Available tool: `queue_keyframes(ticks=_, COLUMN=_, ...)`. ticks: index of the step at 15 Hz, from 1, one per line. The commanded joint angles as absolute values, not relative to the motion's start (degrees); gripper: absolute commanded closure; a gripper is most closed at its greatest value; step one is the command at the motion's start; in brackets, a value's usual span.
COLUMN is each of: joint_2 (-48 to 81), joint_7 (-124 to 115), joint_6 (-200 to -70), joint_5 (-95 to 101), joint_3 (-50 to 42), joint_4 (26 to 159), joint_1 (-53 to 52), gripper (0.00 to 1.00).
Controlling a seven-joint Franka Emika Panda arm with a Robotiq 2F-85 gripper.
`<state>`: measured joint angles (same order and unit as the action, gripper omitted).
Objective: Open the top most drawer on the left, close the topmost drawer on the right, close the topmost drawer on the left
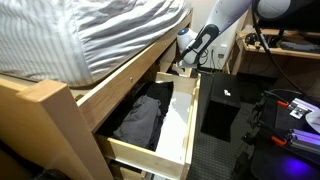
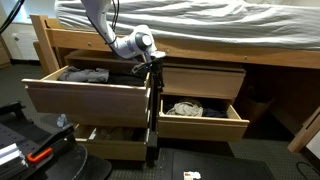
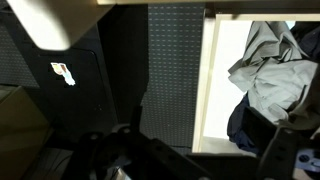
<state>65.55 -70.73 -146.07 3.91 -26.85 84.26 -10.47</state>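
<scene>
Gripper (image 2: 153, 62) beside open top-left drawer (image 2: 85, 97); I judge lining up closing push. Pincer open and empty.

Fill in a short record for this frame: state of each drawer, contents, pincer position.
top left drawer: pulled out
contents: grey clothes
top right drawer: shut
bottom right drawer: pulled out, with bundled clothes
pincer: at the centre post between the top drawers; it is open
task stage: only closing the top left drawer appears left
</scene>
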Motion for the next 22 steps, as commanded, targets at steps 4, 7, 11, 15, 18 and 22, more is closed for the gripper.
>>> queue_keyframes(ticks=4, joint_2=59.2, joint_7=-74.5, joint_6=-124.7, joint_5=8.6, joint_3=-27.5, joint_4=86.6, joint_1=-10.6, gripper=0.0)
queue_keyframes(ticks=7, joint_2=53.3, joint_7=-65.7, joint_6=-119.9, joint_5=13.4, joint_3=-25.5, joint_4=90.8, joint_1=-8.6, gripper=0.0)
queue_keyframes(ticks=11, joint_2=53.7, joint_7=-63.5, joint_6=-118.0, joint_5=16.8, joint_3=-24.6, joint_4=88.8, joint_1=-7.2, gripper=0.0)
queue_keyframes(ticks=15, joint_2=53.5, joint_7=-58.9, joint_6=-116.5, joint_5=18.2, joint_3=-23.0, joint_4=88.6, joint_1=-5.7, gripper=0.0)
queue_keyframes(ticks=18, joint_2=50.7, joint_7=-52.5, joint_6=-122.1, joint_5=23.7, joint_3=-22.6, joint_4=96.3, joint_1=-6.0, gripper=0.0)
queue_keyframes(ticks=22, joint_2=48.2, joint_7=-44.8, joint_6=-122.7, joint_5=30.7, joint_3=-23.9, joint_4=104.6, joint_1=-5.8, gripper=0.0)
